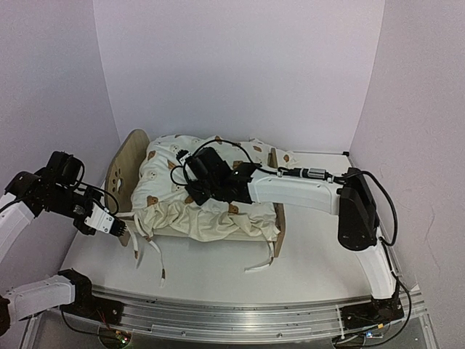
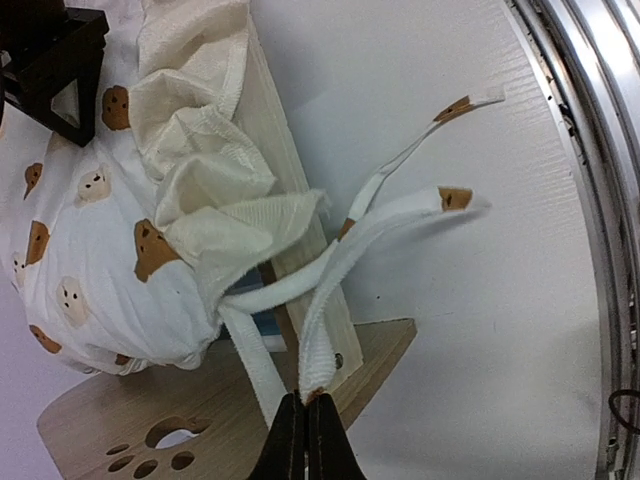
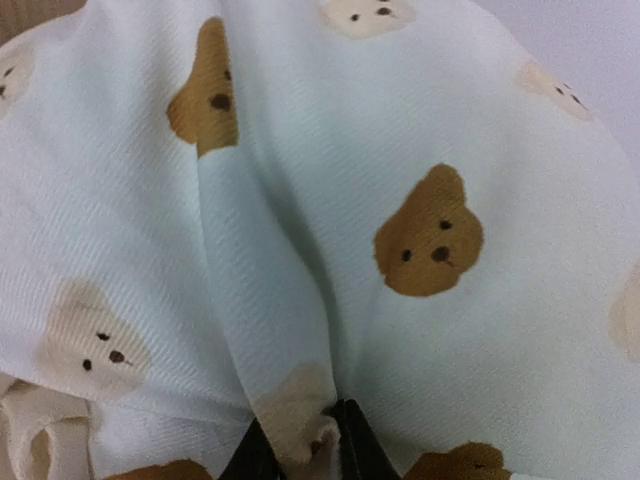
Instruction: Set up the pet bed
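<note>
While the bedding lies bunched on the frame, step in hand: dressing the pet bed, cover on but not yet flat or tied down; judged mid-task.
Pet bed [image 1: 122, 169]: on the worktop [image 1: 218, 273], left of centre, with the headboard [image 2: 130, 430] toward your left arm. Most of it is hidden under the bedding [image 1: 167, 182].
Left tool [image 2: 305, 420]: fingers closed tight on a white tie strap [image 2: 330, 300], just beside the headboard corner and side rail [image 2: 290, 170].
Right tool [image 3: 300, 440]: down on the middle of the bedding, a fold of bear-print cloth nipped between nearly closed tips.
Loose ties [image 1: 156, 258]: trailing on the worktop at the near side.
Next move, judged: you keep the strap taut toward the frame and draw the pinched fold out toward the footboard [image 1: 280, 225]. The cloth is limp, so pull slowly or the light frame may slide.
</note>
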`<state>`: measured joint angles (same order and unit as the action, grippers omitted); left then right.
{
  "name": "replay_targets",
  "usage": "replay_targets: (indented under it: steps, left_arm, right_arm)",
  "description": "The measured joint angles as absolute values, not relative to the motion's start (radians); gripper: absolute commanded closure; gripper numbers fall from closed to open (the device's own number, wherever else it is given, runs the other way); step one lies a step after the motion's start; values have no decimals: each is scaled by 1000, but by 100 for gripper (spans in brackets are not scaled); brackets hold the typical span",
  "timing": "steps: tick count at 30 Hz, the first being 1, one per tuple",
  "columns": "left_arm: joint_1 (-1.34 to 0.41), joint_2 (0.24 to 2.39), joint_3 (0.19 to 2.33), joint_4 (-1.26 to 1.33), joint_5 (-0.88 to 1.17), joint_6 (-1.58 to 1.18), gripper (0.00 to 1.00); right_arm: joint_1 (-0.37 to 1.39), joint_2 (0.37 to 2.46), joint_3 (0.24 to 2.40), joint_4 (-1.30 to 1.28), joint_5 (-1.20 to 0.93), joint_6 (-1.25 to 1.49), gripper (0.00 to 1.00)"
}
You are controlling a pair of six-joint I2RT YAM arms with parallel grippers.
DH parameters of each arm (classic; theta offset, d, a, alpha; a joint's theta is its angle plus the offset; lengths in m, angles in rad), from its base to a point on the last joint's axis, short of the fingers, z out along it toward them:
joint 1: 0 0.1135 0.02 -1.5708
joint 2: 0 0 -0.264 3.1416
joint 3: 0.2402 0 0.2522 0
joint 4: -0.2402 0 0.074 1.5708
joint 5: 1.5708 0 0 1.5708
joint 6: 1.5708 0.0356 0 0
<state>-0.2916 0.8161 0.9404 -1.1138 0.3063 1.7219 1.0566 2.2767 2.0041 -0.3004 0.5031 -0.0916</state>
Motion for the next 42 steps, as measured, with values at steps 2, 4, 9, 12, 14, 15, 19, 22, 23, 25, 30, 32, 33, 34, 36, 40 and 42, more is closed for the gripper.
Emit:
replay_targets:
  steps: [2, 4, 9, 12, 14, 15, 19, 22, 23, 25, 30, 32, 33, 34, 36, 40, 42]
  left_arm:
    - [-292, 823, 943, -1080, 291, 1732, 100]
    - [-292, 836, 943, -1036, 282, 1735, 100]
    - [-292, 860, 937, -876, 248, 1780, 100]
    - [-292, 877, 924, -753, 221, 1836, 100]
    - [-292, 903, 915, -656, 191, 1879, 100]
    - [-292, 913, 914, -626, 179, 1894, 100]
    - [-287, 989, 928, -515, 123, 1947, 100]
    - [-270, 1039, 970, -535, 101, 1967, 100]
    - [-263, 1049, 995, -562, 100, 1970, 100]
    - [-250, 1066, 1052, -621, 94, 1976, 100]
    - [-224, 1071, 1130, -701, 66, 1989, 100]
    - [-206, 1076, 1131, -706, 59, 1990, 100]
    - [-198, 1080, 1131, -704, 58, 1990, 100]
    - [-192, 1083, 1131, -698, 57, 1991, 100]
    - [-184, 1085, 1128, -675, 54, 1991, 100]
    - [-179, 1107, 1125, -608, 49, 1991, 100]
    - [-175, 1128, 1126, -574, 49, 1991, 100]
  right_arm:
    - [1049, 2261, 1995, -295, 517, -79, 94]
    - [1040, 2224, 1958, -289, 525, -68, 95]
    - [1026, 2136, 1871, -251, 523, -49, 98]
    - [1023, 2105, 1851, -237, 519, -35, 98]
    - [1023, 2090, 1839, -226, 516, -28, 98]
    - [1023, 2084, 1834, -222, 515, -26, 98]
    - [1023, 2070, 1811, -206, 504, -22, 99]
    - [1021, 2070, 1802, -196, 488, -21, 100]
    - [1020, 2070, 1801, -194, 481, -20, 100]
    - [1017, 2070, 1799, -191, 464, -9, 100]
    - [996, 2070, 1799, -179, 408, 34, 100]
    - [991, 2070, 1799, -173, 382, 51, 100]
    - [990, 2070, 1799, -170, 370, 57, 100]
    - [990, 2070, 1799, -168, 360, 63, 100]
    - [990, 2071, 1802, -165, 343, 74, 100]
    - [988, 2080, 1816, -158, 321, 90, 100]
    - [988, 2081, 1821, -155, 314, 94, 100]
